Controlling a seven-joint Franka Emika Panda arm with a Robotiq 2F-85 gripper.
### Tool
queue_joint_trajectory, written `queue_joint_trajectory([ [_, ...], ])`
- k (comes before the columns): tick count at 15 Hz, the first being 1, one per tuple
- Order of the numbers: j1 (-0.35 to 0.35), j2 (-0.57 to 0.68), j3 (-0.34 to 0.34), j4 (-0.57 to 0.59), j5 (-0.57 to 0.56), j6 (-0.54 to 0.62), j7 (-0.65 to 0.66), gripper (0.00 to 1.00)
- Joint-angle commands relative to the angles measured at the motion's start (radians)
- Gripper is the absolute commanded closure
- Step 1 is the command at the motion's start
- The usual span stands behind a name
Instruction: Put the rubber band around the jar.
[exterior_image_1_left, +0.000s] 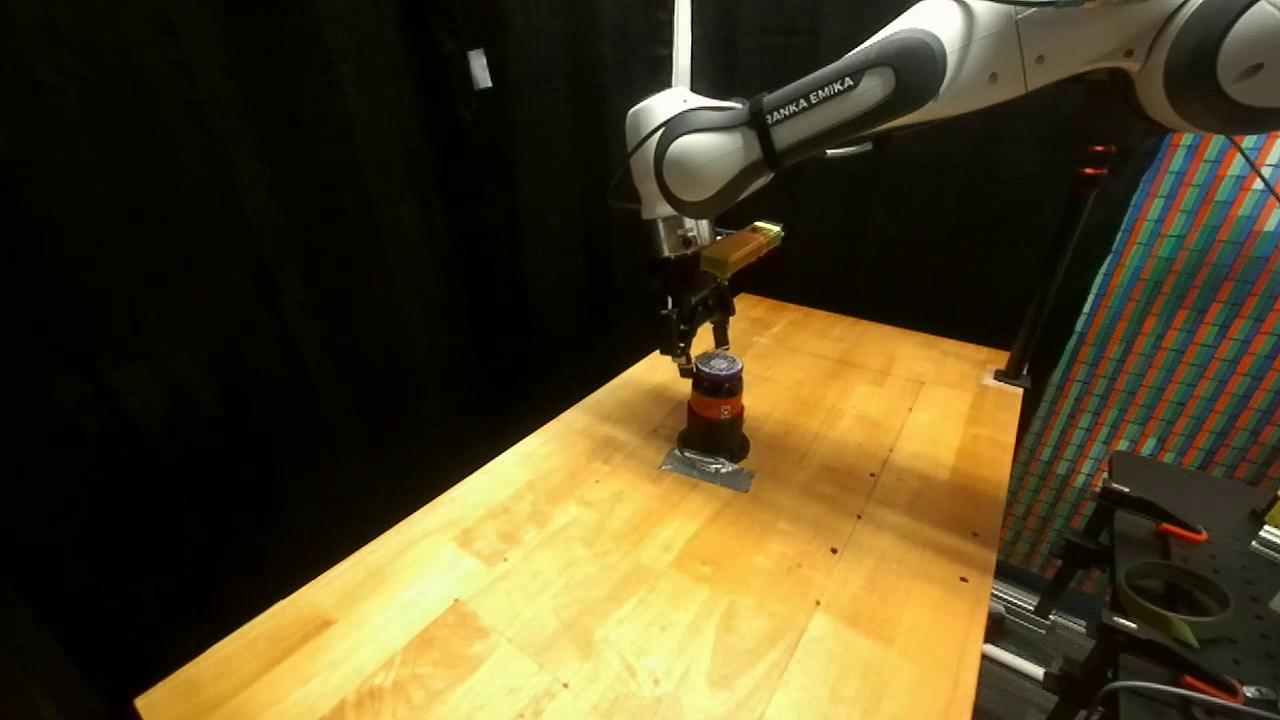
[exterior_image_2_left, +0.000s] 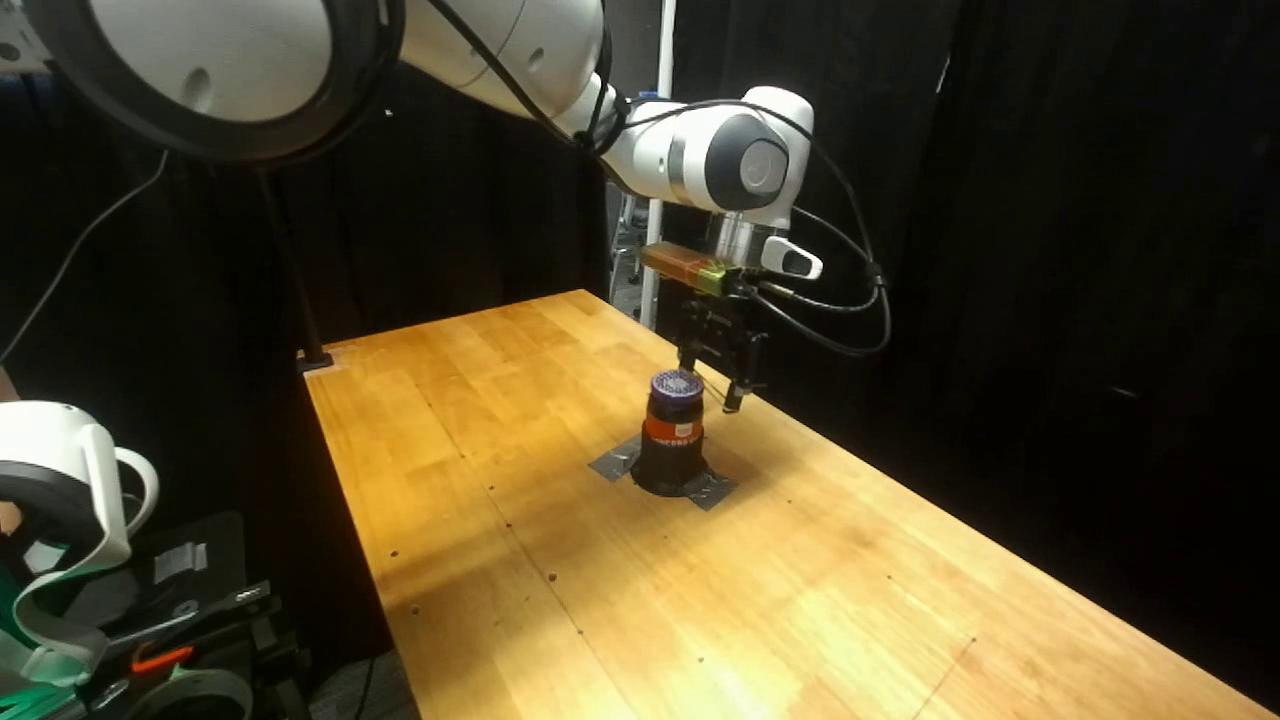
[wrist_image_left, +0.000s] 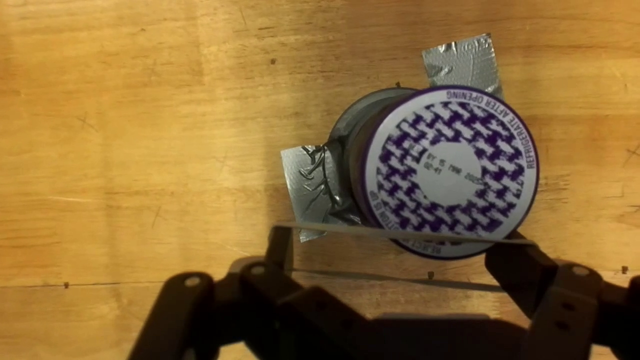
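Obstacle beside the fingers (wrist_image_left: 520, 272): jar (exterior_image_2_left: 674, 425)

We see strong light on the table (exterior_image_1_left: 640, 570); its near part shines pale yellow in both exterior views. The black curtains (exterior_image_1_left: 300, 250) look so dark that we lose most folds. In the wrist view, the gripper (wrist_image_left: 398, 245) looks dark and fuzzy, and soft shade lies left of the jar (wrist_image_left: 450, 172).

Taut rubber band (wrist_image_left: 345, 229) near upright, purple-lidded jar (wrist_image_left: 447, 172)
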Motion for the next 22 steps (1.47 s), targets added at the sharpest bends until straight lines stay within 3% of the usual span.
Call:
queue_joint_trajectory([
  [1, -0.003, -0.009, 0.000, -0.007, 0.029, -0.009, -0.036, 0.00],
  [6, -0.020, -0.080, 0.015, -0.122, 0.085, -0.049, -0.066, 0.00],
  [12, -0.031, -0.190, 0.013, -0.310, 0.119, -0.006, -0.080, 0.00],
  [17, -0.041, -0.283, 0.013, -0.484, 0.147, 0.104, -0.079, 0.00],
  [22, -0.052, -0.379, 0.010, -0.682, 0.172, 0.298, -0.078, 0.00],
])
